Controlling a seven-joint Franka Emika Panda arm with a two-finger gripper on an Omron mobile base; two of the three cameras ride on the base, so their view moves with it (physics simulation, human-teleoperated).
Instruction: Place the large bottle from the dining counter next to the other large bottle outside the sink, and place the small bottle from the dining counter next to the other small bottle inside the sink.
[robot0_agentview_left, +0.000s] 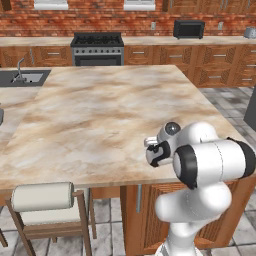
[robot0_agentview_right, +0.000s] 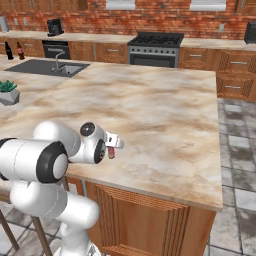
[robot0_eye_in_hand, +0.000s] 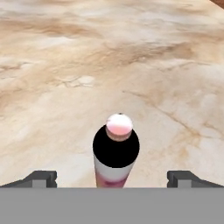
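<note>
The gripper (robot0_eye_in_hand: 112, 178) hung low over the near edge of the dining counter (robot0_agentview_left: 100, 115), its fingertips (robot0_eye_in_hand: 41, 178) spread wide apart on either side of the small bottle (robot0_eye_in_hand: 114, 153) without touching it. The bottle stood upright on the stone, pinkish-white with a pale cap; no writing on it could be read. Far across the counter lay the sink (robot0_agentview_right: 50, 68), and beyond it two bottles (robot0_agentview_right: 14, 50) stood on the same counter.
</note>
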